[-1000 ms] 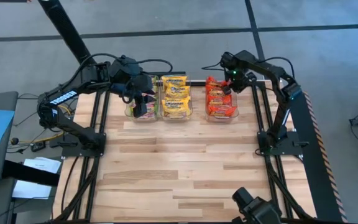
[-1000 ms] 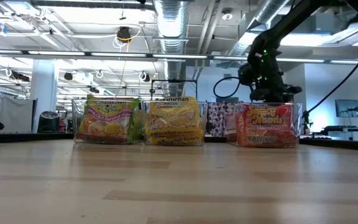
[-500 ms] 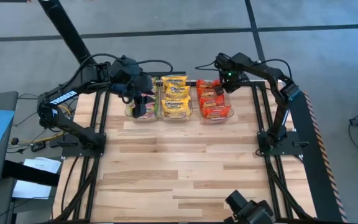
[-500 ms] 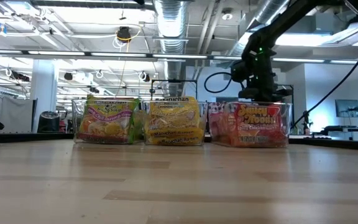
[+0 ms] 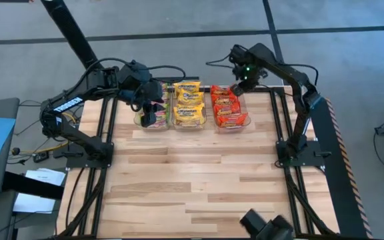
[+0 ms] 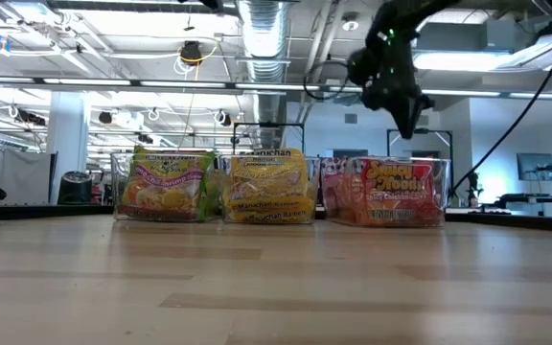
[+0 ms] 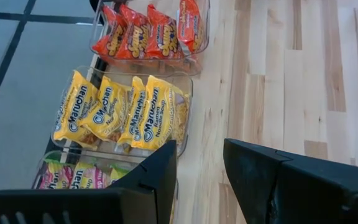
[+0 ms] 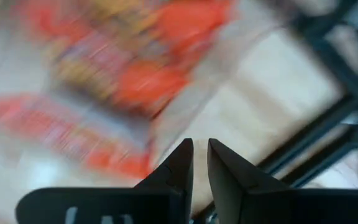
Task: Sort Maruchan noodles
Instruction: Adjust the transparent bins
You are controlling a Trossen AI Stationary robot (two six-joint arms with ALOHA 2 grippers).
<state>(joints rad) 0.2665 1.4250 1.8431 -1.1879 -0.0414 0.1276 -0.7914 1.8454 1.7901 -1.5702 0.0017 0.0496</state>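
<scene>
High view: three clear bins [image 5: 233, 124] in row at table's far edge; green-pink packets [image 5: 149, 117] partly hidden under left gripper [image 5: 153, 107]; yellow packets [image 5: 188, 105] middle; red-orange packets [image 5: 229, 110] right.
Low view: right gripper [image 6: 410, 123] above red bin, empty.
Left wrist: "Maruchan Ramen" legible on four yellow; fingers apart, empty.
Right wrist: blurred; fingers nearly together, holding nothing.

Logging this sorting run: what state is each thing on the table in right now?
Green-and-pink packets: in the left bin, under the left hand.
Yellow packets: upright in the middle bin.
Red-orange packets: in the right bin.
Right bin: close beside the middle bin.
Left hand: open, empty.
Right hand: nearly shut, empty, raised over the right bin's far end.
</scene>
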